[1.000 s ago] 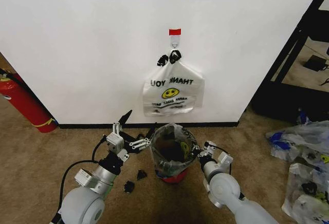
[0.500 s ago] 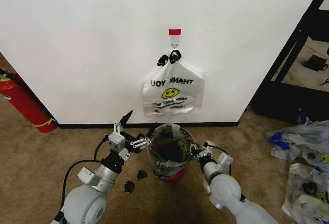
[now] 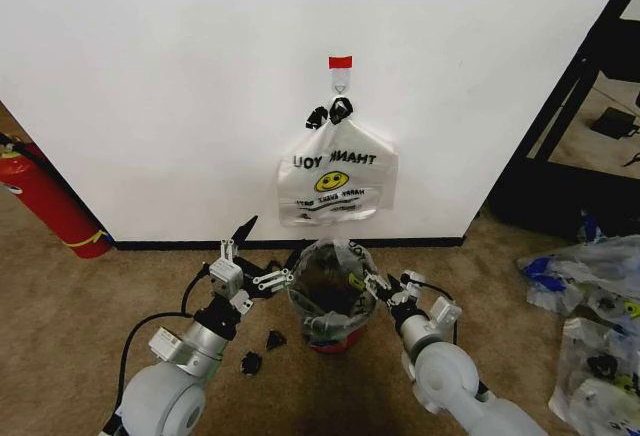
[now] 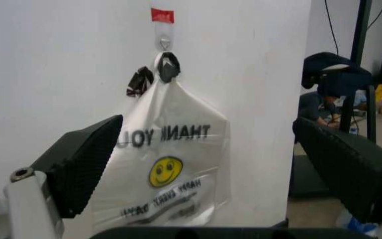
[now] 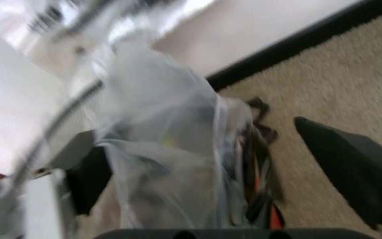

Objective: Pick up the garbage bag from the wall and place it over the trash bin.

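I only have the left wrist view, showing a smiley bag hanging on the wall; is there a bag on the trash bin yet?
Observer: Yes, the head view shows a translucent garbage bag draped over the trash bin.
Operator: Where is the right pincer?
Observer: The right pincer is at the bin's right side, open, with the bag's plastic between its fingers.
Operator: And the left one?
Observer: The left pincer sits beside the bin's left rim.

Smiley bag (image 4: 171, 169) w/ black handles hangs on wall (image 4: 58, 74) hook (image 4: 165, 42).
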Tool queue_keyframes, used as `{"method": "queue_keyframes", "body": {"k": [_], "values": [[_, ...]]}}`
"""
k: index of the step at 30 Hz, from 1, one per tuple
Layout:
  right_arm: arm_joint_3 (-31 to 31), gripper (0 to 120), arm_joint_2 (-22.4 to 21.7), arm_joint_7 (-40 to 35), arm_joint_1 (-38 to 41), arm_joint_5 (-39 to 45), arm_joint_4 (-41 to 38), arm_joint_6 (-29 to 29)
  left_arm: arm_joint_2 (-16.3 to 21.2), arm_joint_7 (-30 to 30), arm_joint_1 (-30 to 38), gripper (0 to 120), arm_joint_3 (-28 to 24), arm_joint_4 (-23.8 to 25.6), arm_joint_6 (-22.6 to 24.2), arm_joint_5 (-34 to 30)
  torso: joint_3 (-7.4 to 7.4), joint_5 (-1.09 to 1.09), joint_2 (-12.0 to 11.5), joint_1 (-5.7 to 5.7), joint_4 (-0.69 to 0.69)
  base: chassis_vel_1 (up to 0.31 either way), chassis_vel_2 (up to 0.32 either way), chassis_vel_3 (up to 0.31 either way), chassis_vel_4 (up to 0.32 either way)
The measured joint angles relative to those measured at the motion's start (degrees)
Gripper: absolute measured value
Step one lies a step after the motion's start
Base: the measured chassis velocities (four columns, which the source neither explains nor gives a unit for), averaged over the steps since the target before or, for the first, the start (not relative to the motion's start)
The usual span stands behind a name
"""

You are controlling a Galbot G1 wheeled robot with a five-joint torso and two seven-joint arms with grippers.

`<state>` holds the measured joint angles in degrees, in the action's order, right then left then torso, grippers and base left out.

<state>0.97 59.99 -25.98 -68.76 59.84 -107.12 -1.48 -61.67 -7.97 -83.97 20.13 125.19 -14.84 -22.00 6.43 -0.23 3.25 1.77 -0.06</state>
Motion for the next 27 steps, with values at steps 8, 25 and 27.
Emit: {"method": "queue_keyframes", "body": {"k": [8,25,27], "values": [[0.26,100,-0.31,2.8,-0.55,-1.87,1.95,0.69,-1.4,-0.01,-2.32,100,-0.98,0.46,0.32,0.46,0.0,0.0,0.0,0.0,0.0,0.0,0.0,0.0,0.0],[-0.37,100,0.38,9.05,-1.66,-1.68,2.63,6.87,-4.23,1.45,-0.22,100,-10.21,-11.08,5.29,20.07,0.0,0.0,0.01,0.0,0.01,0.0,0.0,0.0,0.0],[-0.34,100,0.76,9.03,-1.72,-2.36,4.04,6.89,-5.24,1.45,0.55,100,-12.1,-12.36,5.28,21.38,0.0,0.0,0.01,0.0,-0.01,0.0,0.0,0.0,0.0]]}}
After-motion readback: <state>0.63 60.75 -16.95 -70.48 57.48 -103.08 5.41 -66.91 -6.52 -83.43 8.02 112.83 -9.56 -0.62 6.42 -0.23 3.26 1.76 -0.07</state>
